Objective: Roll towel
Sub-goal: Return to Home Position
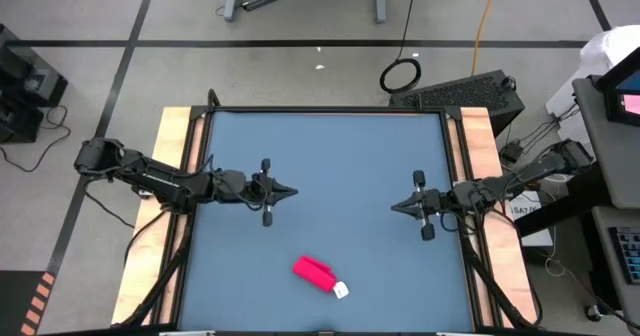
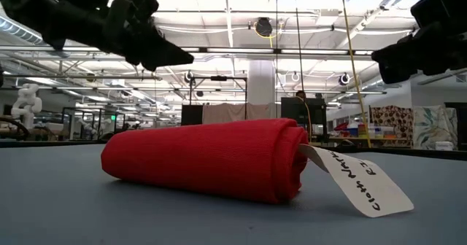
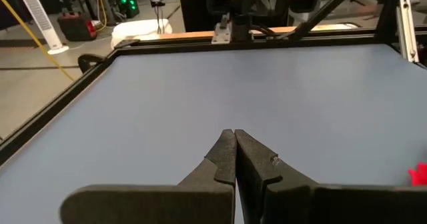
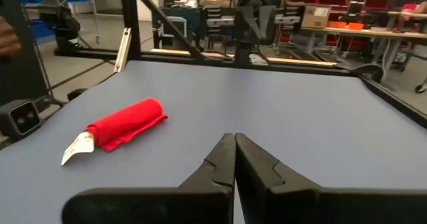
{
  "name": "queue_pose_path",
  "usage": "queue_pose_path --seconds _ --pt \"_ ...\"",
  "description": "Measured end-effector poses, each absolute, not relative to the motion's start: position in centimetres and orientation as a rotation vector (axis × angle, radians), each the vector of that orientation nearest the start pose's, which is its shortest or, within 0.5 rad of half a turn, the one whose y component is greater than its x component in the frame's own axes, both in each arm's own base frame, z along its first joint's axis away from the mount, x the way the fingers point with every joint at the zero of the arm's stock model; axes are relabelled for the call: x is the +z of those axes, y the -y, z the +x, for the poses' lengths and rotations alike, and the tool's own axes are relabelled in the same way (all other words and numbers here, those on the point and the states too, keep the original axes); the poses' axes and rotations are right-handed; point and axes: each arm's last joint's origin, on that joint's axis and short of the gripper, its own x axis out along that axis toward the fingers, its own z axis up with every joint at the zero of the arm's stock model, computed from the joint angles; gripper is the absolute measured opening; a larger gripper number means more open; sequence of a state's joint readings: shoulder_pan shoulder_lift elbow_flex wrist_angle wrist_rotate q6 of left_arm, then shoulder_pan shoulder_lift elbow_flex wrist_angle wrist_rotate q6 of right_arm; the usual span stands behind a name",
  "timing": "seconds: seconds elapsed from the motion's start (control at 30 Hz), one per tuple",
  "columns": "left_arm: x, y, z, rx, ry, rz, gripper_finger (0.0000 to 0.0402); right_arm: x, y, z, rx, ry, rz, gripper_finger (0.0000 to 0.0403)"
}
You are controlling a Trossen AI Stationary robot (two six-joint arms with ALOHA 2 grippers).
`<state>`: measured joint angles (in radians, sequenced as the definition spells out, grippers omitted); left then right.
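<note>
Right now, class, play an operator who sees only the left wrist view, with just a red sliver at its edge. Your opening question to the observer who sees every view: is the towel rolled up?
Observer: Yes. The towel lies as a tight roll on the table, free of both arms.
Operator: Where is its tag?
Observer: The white tag sticks out of one end of the roll, down onto the table.
Operator: My left gripper is shut over bare table. And the other?
Observer: The right gripper is shut too, above the table's right side, well apart from the towel.
</note>
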<state>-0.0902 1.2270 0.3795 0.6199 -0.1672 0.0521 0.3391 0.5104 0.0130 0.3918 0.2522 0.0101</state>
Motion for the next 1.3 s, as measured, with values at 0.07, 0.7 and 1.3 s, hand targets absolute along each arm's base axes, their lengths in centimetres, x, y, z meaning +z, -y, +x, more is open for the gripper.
queue_pose_path --seconds 0.07,0.7,1.3 --pt "18.4 1.6 23.0 0.062 -0.233 0.078 0.0002 15.9 -3.5 12.4 0.085 -0.097 -0.034 0.0" --pt "14.2 0.6 18.3 0.096 -0.226 0.003 0.0002 15.5 -2.6 12.6 0.066 -0.14 -0.074 0.0" --pt "13.2 -0.7 15.4 0.115 -0.226 -0.012 0.0002 15.7 -2.2 11.4 0.06 -0.132 -0.068 0.0"
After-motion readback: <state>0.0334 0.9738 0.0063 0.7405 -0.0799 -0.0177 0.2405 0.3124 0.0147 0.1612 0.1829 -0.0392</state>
